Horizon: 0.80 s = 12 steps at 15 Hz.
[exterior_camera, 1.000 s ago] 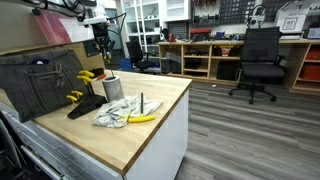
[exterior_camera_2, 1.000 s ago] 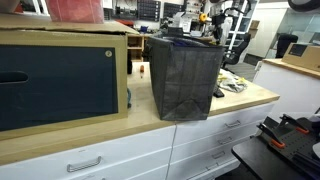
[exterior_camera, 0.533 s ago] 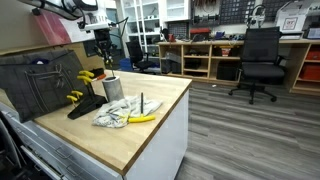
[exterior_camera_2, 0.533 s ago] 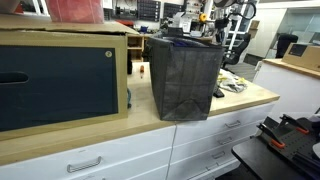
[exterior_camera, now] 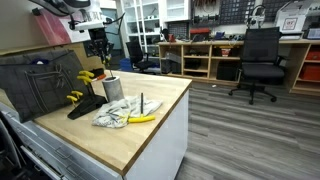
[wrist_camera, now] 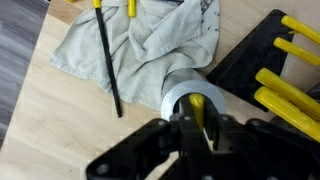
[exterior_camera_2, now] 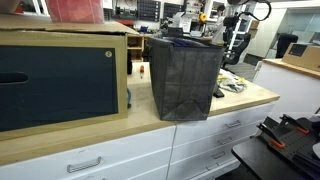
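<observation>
In the wrist view my gripper [wrist_camera: 190,125] hangs right over a metal cup [wrist_camera: 176,92] and is shut on a yellow-handled tool [wrist_camera: 197,104], whose tip points into the cup's mouth. A grey cloth [wrist_camera: 140,45] lies beside the cup with a thin black-shafted tool [wrist_camera: 108,60] on it. On the cup's other side stands a black rack [wrist_camera: 250,60] with yellow handles [wrist_camera: 290,60]. In an exterior view the gripper [exterior_camera: 99,52] is well above the cup [exterior_camera: 112,87] on the wooden counter [exterior_camera: 150,140].
A black mesh bin [exterior_camera: 40,85] stands behind the rack; in an exterior view it [exterior_camera_2: 185,75] hides the cup. A cardboard box [exterior_camera_2: 60,75] sits beside it. An office chair [exterior_camera: 262,60] and shelves stand across the floor.
The arm has shifted slightly above the cup; the gripper stays shut. Nothing on the counter has moved.
</observation>
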Each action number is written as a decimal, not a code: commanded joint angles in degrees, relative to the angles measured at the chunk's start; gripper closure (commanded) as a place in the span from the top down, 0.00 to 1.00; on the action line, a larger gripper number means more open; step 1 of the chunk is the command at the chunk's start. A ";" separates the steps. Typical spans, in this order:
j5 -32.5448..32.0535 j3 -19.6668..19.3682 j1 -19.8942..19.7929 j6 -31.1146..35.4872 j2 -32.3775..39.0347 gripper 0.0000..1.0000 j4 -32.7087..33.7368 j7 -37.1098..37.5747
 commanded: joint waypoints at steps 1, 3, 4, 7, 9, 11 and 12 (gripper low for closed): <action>-0.08 0.84 -1.95 6.56 -11.64 0.04 -13.91 -2.13; 0.32 0.63 -2.26 8.30 -16.86 0.04 -19.51 -3.72; 0.83 0.36 -2.43 9.09 -19.75 0.04 -22.29 -4.48; 1.15 -0.81 -2.30 9.56 -28.34 0.04 -29.01 -5.76; 1.12 -2.05 -2.08 7.52 -33.64 0.04 -31.01 -5.66; 1.46 -3.49 -1.65 4.75 -36.56 0.04 -30.56 -6.01; 1.28 -4.15 -1.40 2.77 -38.15 0.04 -30.40 -5.88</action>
